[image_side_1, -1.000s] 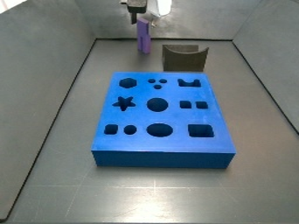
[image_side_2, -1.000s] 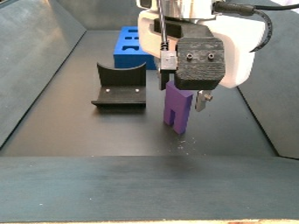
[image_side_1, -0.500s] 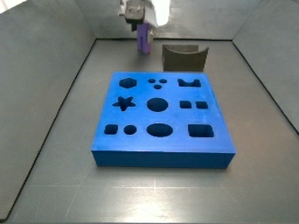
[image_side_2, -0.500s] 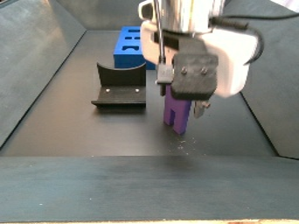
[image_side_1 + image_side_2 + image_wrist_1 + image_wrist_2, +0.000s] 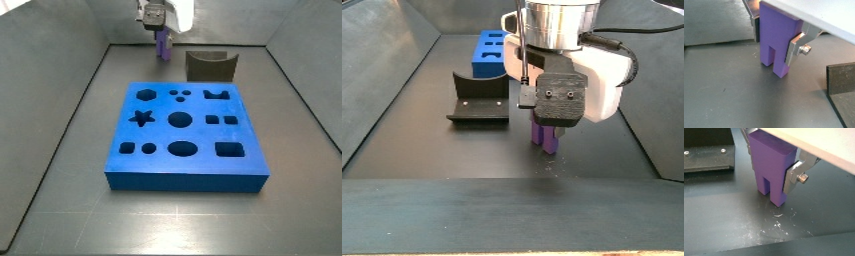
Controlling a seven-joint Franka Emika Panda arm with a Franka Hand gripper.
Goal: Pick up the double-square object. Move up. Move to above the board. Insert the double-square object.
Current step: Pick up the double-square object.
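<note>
The double-square object is an upright lilac peg with a slot up its lower end. It also shows in a wrist view and in both side views. My gripper is shut on it, a silver finger plate pressed on each side. The gripper is at the far end of the floor, beyond the blue board. The peg's foot is at the floor; whether it touches, I cannot tell.
The dark fixture stands between the peg and the board, close beside the gripper; it also shows in both wrist views. Grey walls enclose the floor on all sides.
The gripper has come lower over the upright peg, so less of the peg shows below the wrist. The peg itself has stayed in place.
</note>
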